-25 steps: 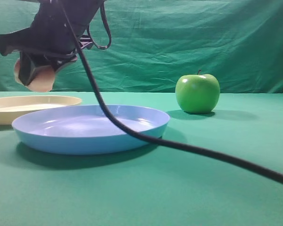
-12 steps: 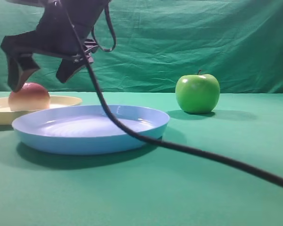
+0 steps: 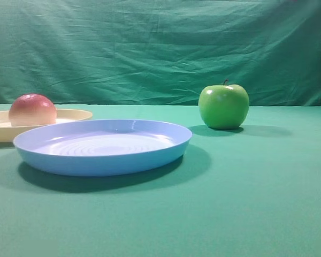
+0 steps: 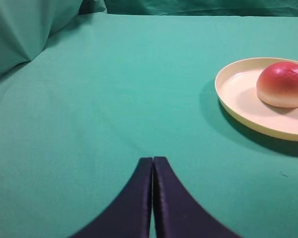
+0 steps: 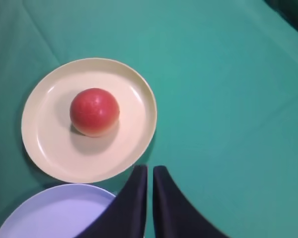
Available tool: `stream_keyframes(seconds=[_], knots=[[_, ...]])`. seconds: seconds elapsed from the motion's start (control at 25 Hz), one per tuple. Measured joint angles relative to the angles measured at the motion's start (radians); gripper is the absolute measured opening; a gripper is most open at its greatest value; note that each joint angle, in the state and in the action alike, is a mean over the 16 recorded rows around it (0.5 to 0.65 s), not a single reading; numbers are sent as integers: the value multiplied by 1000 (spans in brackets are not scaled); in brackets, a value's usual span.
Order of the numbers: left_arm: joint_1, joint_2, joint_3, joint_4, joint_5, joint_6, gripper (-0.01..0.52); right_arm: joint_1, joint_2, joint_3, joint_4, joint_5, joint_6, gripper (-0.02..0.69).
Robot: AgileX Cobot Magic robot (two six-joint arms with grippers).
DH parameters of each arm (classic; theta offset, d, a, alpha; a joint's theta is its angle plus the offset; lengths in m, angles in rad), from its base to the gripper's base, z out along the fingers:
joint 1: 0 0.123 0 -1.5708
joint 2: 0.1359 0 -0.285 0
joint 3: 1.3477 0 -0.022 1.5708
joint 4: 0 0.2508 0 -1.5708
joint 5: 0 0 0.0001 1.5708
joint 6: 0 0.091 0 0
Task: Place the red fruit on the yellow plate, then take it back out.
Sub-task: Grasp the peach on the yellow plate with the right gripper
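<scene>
On the left, the red fruit [image 3: 32, 110] sits on the yellow plate [image 3: 69, 114]. Beside it on the counter [image 3: 246, 203] is the blue plate [image 3: 102, 145], then the green apple [image 3: 223, 105]. My left claw [image 4: 153, 163] and right claw [image 5: 150, 171] are both closed, holding nothing.

The exterior high view looks low and level across the bench [image 3: 246, 214] toward the backdrop, the left wrist view slants forward close above it, and the right wrist view looks steeply down; all three share the yellow plate [image 3: 69, 114] [image 4: 233, 106] [image 5: 44, 148].
</scene>
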Motion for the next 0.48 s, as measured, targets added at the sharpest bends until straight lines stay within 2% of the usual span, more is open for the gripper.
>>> stream_keyframes(seconds=[0.48], knots=[[0, 0, 0, 0, 0, 0, 0, -13, -476, 542, 23, -243, 17, 0]])
